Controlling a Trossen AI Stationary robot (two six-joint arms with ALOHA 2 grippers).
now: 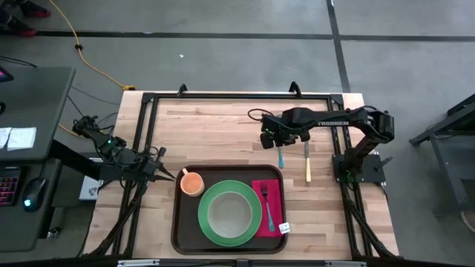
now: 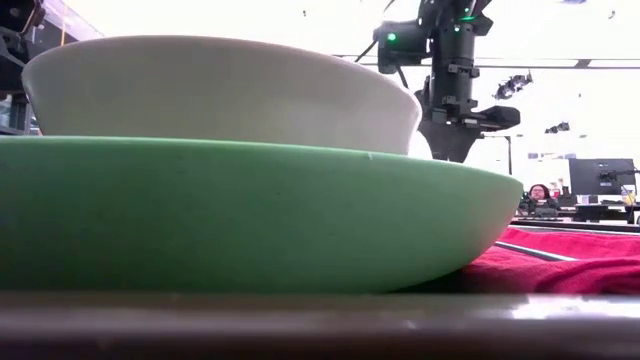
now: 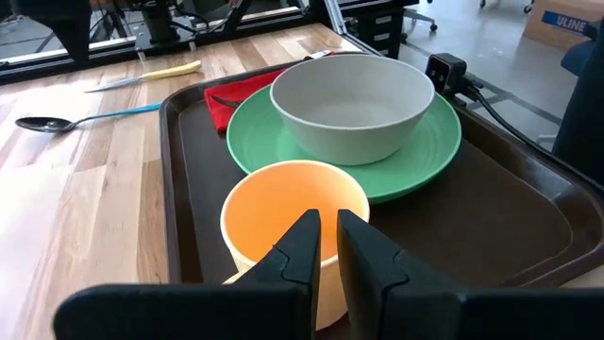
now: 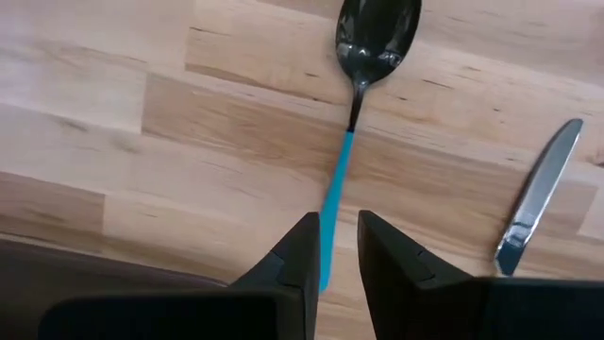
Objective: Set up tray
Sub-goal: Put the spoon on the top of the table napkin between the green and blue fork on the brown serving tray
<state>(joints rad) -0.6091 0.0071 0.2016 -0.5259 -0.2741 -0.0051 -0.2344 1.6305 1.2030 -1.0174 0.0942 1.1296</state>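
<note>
The dark brown tray (image 1: 182,222) lies at the table's near edge. It carries an orange cup (image 1: 191,183), a green plate (image 1: 208,222) with a pale bowl (image 1: 228,213), and a red napkin (image 1: 273,196) with a fork (image 1: 266,204). A blue-handled spoon (image 4: 354,113) and a knife (image 4: 538,194) lie flat on the wood beyond the tray. My right gripper (image 4: 337,231) hangs above the spoon's handle, pointing down, its fingers nearly together with nothing between them. My left gripper (image 3: 328,222) hangs slightly open just left of the cup (image 3: 274,203).
The black frame rails (image 1: 237,96) run along the table's far and side edges. Bare wood stretches between the tray and the far rail. A small tag (image 1: 284,228) sits on the napkin's near corner. A person (image 2: 540,195) sits in the room behind.
</note>
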